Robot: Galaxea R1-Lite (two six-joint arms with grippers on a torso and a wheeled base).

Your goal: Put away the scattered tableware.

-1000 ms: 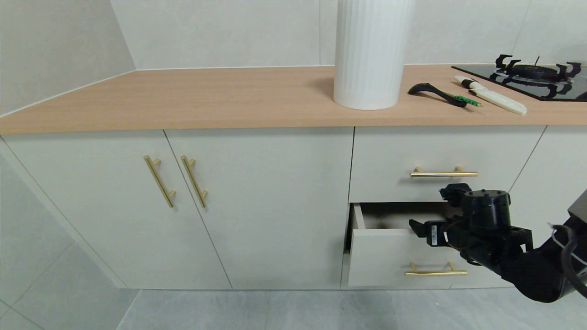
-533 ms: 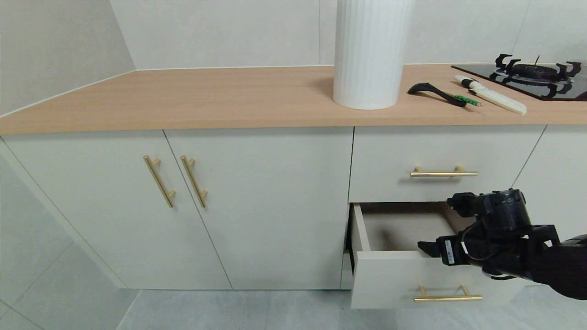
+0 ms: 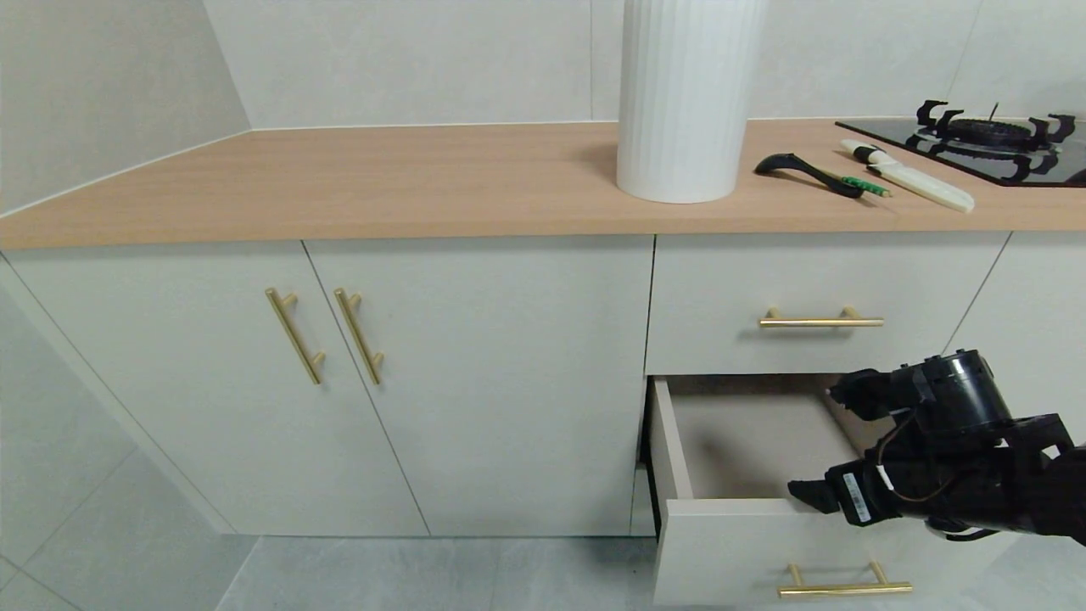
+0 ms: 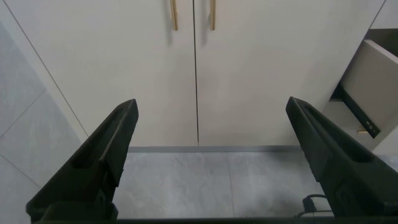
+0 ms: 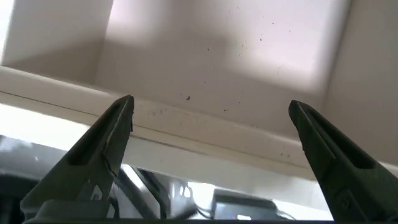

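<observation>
On the wooden countertop (image 3: 382,182) lie a black spoon with a green handle (image 3: 813,175) and a white knife (image 3: 909,178), to the right of a tall white ribbed cylinder (image 3: 683,102). Below them the lower drawer (image 3: 730,547) stands pulled out, and nothing shows on the part of its inside I can see. My right gripper (image 3: 827,441) is open at the drawer front's top edge, both fingers side by side along it. In the right wrist view its gripper (image 5: 211,109) spans that edge (image 5: 205,127). My left gripper (image 4: 211,109) hangs open, low before the cupboard doors (image 4: 196,56).
A black gas hob (image 3: 993,140) sits at the counter's far right. The upper drawer (image 3: 819,297) is closed, with a brass handle. Two cupboard doors with brass handles (image 3: 327,335) are to the left. Grey tiled floor (image 3: 424,577) lies below.
The lower drawer has slid out farther toward me, and my right gripper has moved with its front edge, lower and nearer. The countertop items are unchanged.
</observation>
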